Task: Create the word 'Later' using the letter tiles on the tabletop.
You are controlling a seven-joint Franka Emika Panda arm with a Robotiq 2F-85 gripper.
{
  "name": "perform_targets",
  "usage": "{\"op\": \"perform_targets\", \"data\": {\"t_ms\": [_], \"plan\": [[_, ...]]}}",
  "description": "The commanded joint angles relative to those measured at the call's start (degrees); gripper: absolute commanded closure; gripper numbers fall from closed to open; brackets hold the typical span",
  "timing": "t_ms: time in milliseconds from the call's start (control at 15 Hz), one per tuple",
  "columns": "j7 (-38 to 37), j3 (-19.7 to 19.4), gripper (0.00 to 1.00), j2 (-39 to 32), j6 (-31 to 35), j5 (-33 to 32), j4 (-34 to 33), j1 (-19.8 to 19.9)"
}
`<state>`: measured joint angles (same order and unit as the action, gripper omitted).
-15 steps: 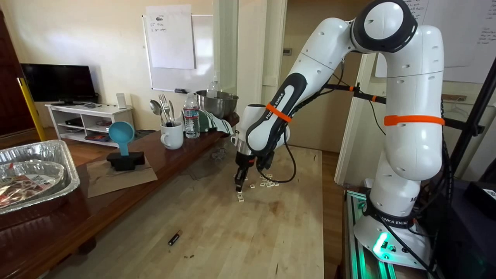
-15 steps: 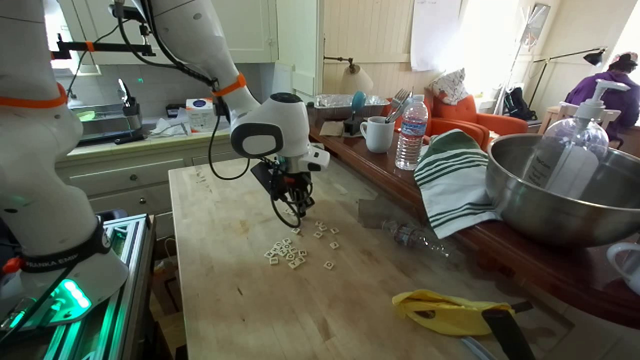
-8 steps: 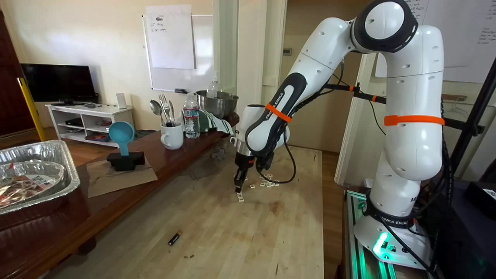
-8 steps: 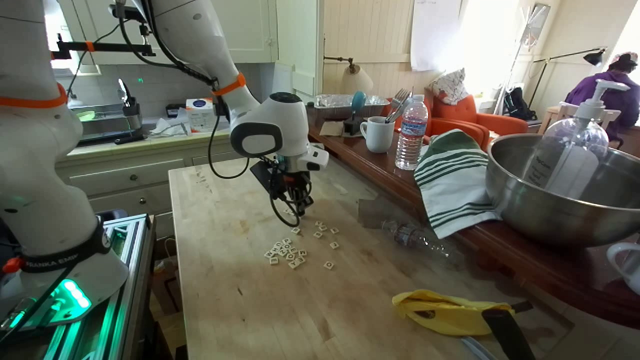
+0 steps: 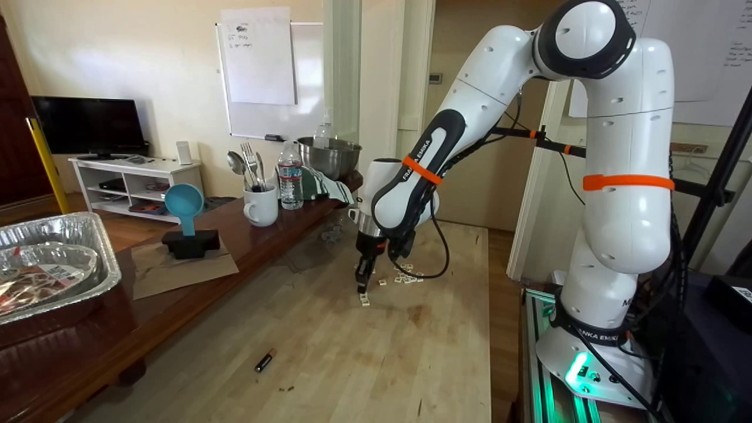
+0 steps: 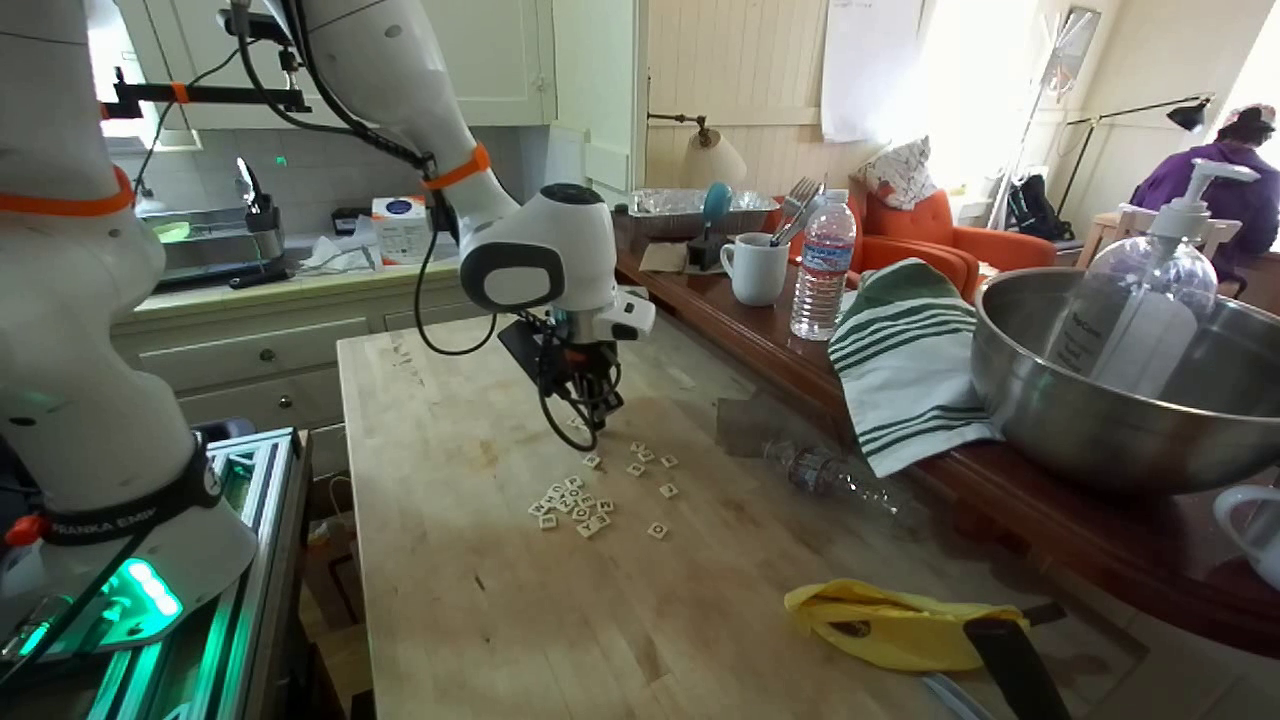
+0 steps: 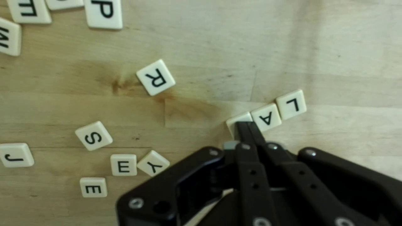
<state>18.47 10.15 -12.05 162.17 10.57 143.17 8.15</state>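
Shifted slightly since earlier, my tool [image 7: 247, 125], pressed together, part-hides a third tile [image 7: 237, 119], presumably T, alongside L [image 7: 291, 104] and A [image 7: 266, 117], inside the tabletop's [image 5: 411, 358] robot-side edge; E [image 7: 123, 164] and R [image 7: 155, 77] remain loose.

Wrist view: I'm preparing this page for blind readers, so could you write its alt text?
Closed black jaws partly hide a letter tile in a row with the A tile and L tile on a wooden tabletop. To the left lie R, S, J, Y and two Es; more tiles are cut off at upper left.
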Motion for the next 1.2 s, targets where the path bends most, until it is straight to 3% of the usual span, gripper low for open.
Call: {"op": "perform_targets", "data": {"t_ms": [0,400,733,1000,1133], "plan": [[0.9,-0.2,1.00,-0.2,-2.5,1.7,0.6,-0.7],[1.5,-0.1,1.00,1.0,-1.9,3.1,0.7,-0.1],[5.0,0.7,1.00,2.9,-2.7,8.0,0.6,1.2],[6.4,-0.4,1.00,5.0,-2.2,10.1,0.9,0.9],[4.0,-2.5,1.00,5.1,-0.6,7.3,1.0,-0.2]]}}
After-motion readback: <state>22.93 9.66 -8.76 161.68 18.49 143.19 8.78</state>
